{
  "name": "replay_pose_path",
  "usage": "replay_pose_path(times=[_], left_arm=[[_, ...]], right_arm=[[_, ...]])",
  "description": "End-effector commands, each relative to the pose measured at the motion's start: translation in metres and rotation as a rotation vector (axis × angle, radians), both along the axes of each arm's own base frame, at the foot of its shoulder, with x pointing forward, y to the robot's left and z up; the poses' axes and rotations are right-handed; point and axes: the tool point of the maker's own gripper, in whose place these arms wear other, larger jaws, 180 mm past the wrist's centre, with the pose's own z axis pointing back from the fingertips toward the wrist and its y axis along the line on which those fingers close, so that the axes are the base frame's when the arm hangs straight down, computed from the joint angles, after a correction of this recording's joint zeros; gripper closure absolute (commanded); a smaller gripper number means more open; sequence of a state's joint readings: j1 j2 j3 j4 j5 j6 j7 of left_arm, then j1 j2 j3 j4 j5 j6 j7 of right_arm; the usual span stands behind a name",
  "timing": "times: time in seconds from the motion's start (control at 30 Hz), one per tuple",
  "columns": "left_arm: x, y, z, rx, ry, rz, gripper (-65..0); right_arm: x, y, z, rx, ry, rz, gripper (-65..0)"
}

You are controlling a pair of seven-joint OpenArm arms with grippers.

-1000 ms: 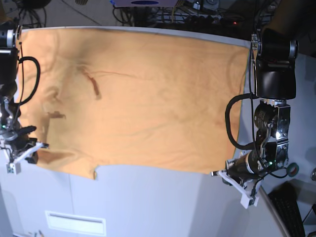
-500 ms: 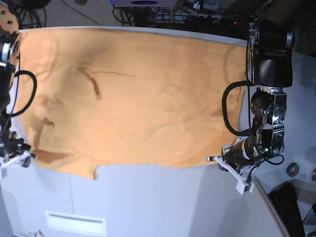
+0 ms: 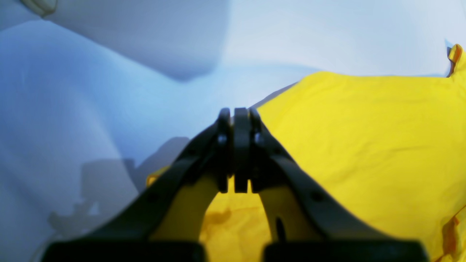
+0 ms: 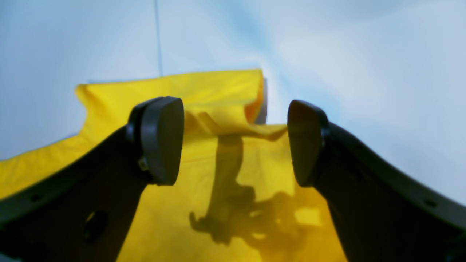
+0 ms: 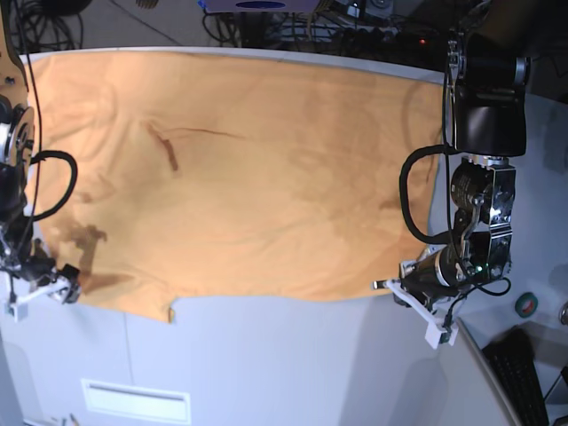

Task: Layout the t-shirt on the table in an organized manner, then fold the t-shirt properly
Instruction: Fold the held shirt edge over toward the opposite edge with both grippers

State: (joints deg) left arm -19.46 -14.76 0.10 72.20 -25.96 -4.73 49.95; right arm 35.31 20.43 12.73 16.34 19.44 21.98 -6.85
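Note:
The orange t-shirt lies spread flat over the far half of the white table. My right gripper hovers at the shirt's near left corner. In the right wrist view this gripper is open, its dark pads wide apart over a small fold of the cloth, with nothing between them. My left gripper sits at the shirt's near right corner. The left wrist view shows it shut, tips pinching the shirt's edge, with the cloth raised to them.
A thin dark seam runs across the bare near part of the table, and a pale slot sits by the front edge. Cables crowd the space behind the table. A tape roll and keyboard lie at the right.
My right gripper has opened over the shirt's near left corner, which is still folded. The left arm shifted a little leftward, still shut.

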Motion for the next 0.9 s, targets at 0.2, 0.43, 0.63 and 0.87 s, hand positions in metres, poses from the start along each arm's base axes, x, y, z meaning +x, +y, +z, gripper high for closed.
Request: replay_pose_path(times=[0.2,0.43,0.63,0.87], left_arm=[[0.011,0.004,0.017,0.004,-0.056,0.001,0.0],[0.011,0.004,0.017,0.004,-0.056,0.001,0.0],[0.011,0.004,0.017,0.004,-0.056,0.001,0.0],[0.011,0.008,0.017,0.011,-0.056,0.004,0.0]], right_arm=[[0.019,0.001,0.016,-0.056,-0.056,0.041,-41.9],[0.019,-0.004,0.016,-0.077,-0.051,0.015,-41.6],[0.027,-0.007,0.025,-0.087,-0.086,0.003,-15.9],[0.027,-0.017,0.026,-0.118,-0.093,-0.046,0.0]])
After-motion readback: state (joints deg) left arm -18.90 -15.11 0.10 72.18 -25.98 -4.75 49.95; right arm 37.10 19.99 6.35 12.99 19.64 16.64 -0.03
